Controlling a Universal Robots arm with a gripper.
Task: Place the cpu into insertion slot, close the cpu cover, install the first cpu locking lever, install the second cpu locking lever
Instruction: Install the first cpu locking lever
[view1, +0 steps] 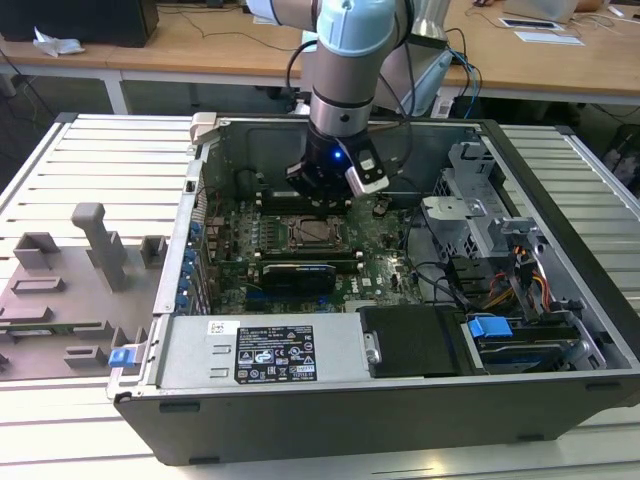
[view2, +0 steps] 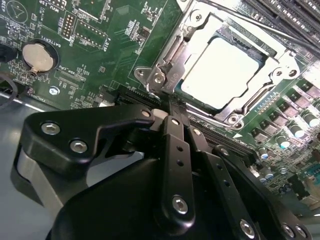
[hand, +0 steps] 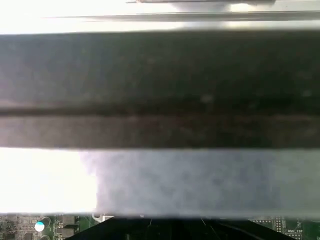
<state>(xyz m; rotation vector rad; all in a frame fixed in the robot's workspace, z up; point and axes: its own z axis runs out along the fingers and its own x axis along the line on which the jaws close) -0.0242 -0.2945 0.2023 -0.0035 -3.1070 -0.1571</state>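
So my claw (view2: 172, 107) is down inside the open computer case (view1: 560, 300), fingers pressed together with nothing between them, tips sitting right at the edge of the insertion slot (view2: 200, 107) on the green motherboard (view2: 100, 55). In the exterior view my arm (view1: 350, 70) comes straight down over that socket.

Where things stand: the cpu (view2: 220, 72) is already lying flat in the slot, pale metal top facing up, and the cpu cover (view2: 272, 67) is folded down around it, framing the chip through its window. So I reckon I'm on the lever part. A thin locking lever (view2: 260, 25) runs along the far side of the socket, and there's hinge hardware (view2: 160, 77) right by my fingertips. I can't tell whether either lever is fully hooked yet.

My take on doing this well: push with the closed tips on the lever itself, not on the cover or the chip, keep the force steady and sideways enough to tuck it under its catch, and stay clear of the little capacitors (view2: 300, 120) beside the socket.
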